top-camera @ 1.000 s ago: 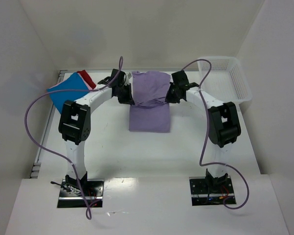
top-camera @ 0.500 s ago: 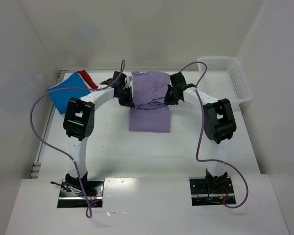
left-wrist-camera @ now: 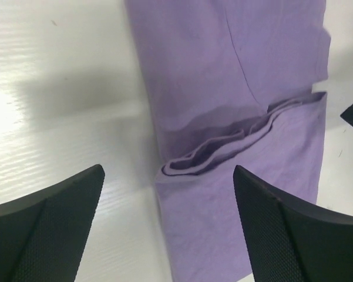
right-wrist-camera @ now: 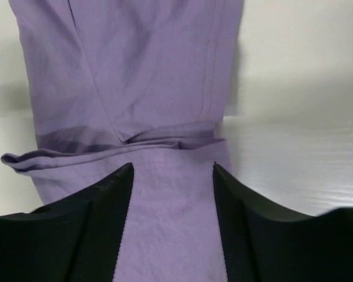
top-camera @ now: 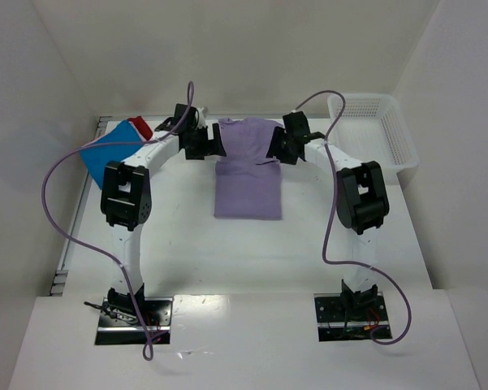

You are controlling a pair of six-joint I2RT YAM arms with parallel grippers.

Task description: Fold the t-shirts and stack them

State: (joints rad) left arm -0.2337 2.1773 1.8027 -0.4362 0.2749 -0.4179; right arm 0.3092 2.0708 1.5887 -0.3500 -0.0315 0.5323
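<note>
The lavender-purple t-shirt [top-camera: 248,171] lies flat mid-table, folded into a long rectangle whose near part is doubled over, leaving a rumpled edge across the middle. My left gripper [top-camera: 211,148] hovers open over the shirt's left edge [left-wrist-camera: 158,200], its fingers [left-wrist-camera: 47,229] wide apart and holding nothing. My right gripper [top-camera: 274,151] is open above the shirt's right side [right-wrist-camera: 170,194], with the cloth lying flat under the gap between its fingers [right-wrist-camera: 82,235]. A folded blue t-shirt [top-camera: 110,150] and a red one [top-camera: 140,127] lie at the far left.
A white mesh basket [top-camera: 373,130] stands at the far right corner. White walls close off the back and both sides of the table [top-camera: 252,252]. Purple cables loop from each arm over the table's sides.
Both grippers were shut on the two ends of the edge across the lavender shirt's middle. They have opened and let it go, and the cloth now lies flat. Both have drawn slightly outward and away.
</note>
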